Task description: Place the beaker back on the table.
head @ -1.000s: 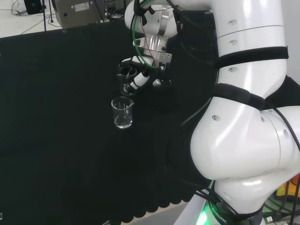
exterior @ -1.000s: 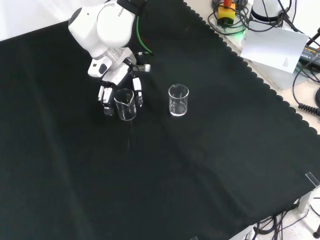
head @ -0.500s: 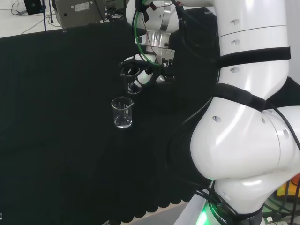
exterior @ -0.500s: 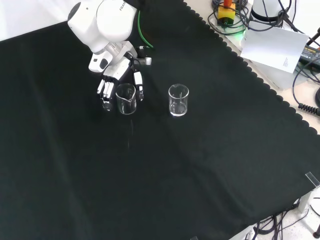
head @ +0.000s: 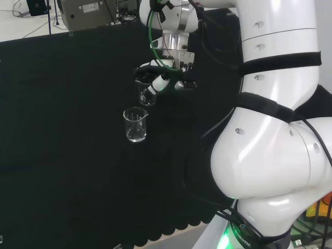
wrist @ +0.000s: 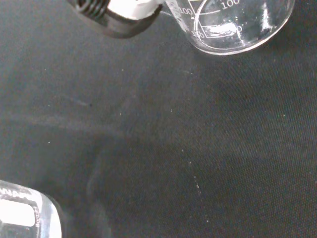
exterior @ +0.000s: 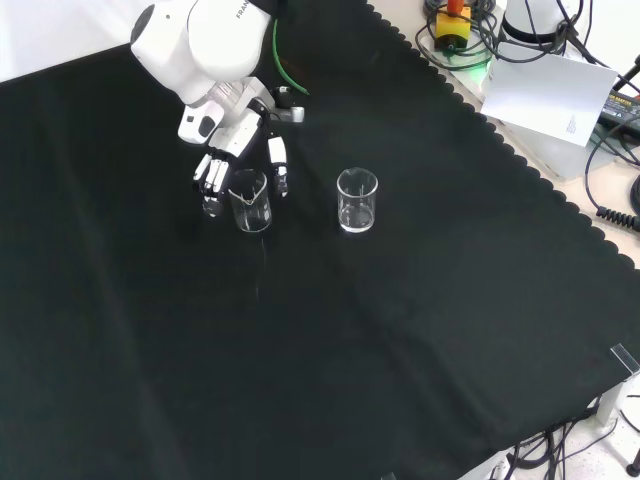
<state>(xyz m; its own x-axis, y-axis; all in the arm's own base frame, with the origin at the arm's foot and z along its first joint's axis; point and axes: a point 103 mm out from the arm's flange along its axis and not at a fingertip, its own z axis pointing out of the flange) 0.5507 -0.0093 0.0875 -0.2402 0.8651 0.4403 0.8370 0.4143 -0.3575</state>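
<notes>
Lies across every view as black cloth (exterior: pixel 420 330), serving as the table here. Reaches in from the upper left of the front view as the white arm (exterior: pixel 205 40), bent down to bring the hand (exterior: pixel 240 150) low over the cloth. Sets the fingers (exterior: pixel 210 178) to one side and the thumb to the other of the beaker (exterior: pixel 251 202), spread and relaxed rather than curled round the glass. Reads as a release, judging by the beaker upright on the cloth just below the palm. Leaves the second beaker (exterior: pixel 357 200) well apart at centre frame, probably to give the hand room.

Cannot settle from the front view whether any finger touches the glass wall. Adds little on that from the head view, with the beaker half hidden under the hand at upper middle and the second beaker just below it in the frame. Gives from the wrist view what neither other view does: the beaker's round base flat against the cloth, and one fingertip (wrist: pixel 116 17) just beside it.
</notes>
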